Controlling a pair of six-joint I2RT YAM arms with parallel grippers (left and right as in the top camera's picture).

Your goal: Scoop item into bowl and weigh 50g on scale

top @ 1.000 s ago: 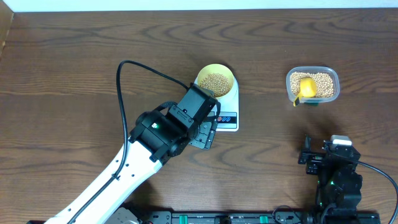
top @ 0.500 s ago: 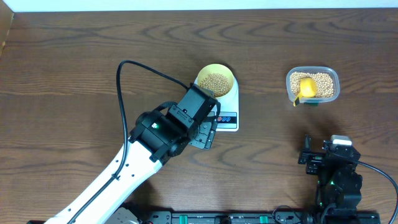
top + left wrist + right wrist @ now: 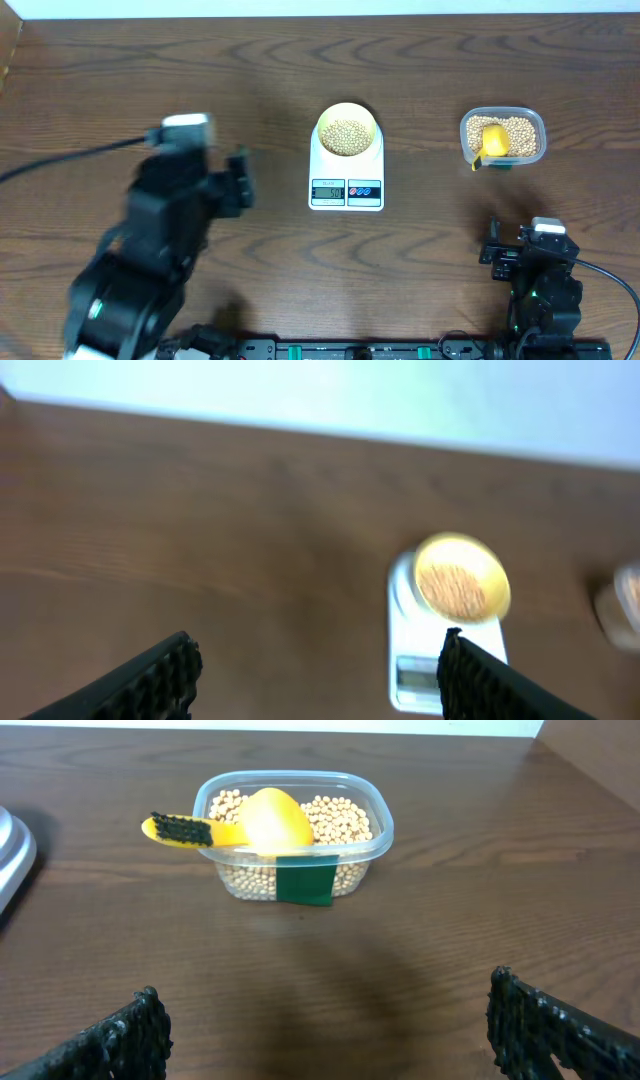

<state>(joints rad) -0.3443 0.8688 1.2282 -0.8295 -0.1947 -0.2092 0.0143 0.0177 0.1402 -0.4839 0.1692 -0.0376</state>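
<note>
The pale yellow-green bowl [image 3: 321,127] stands on the far end of the white scale [image 3: 347,172], holding a heap of beige beans [image 3: 347,137]. My left gripper [image 3: 242,183] hangs open and empty well left of the scale. Its blurred wrist view shows the bowl [image 3: 500,592] and scale [image 3: 404,588] ahead to the right, between open fingers [image 3: 160,682]. My right gripper [image 3: 505,241] is open and empty near the front edge, facing the bean tub [image 3: 290,885].
A clear plastic tub [image 3: 503,135] of beans stands at the right, with a yellow scoop [image 3: 491,141] lying in it, handle toward the left in the right wrist view. The scale's corner [image 3: 10,845] shows at that view's left edge.
My left arm has pulled away from the scale's near edge to the left and back, uncovering the display. Its gripper stays open. The right arm has not moved.
</note>
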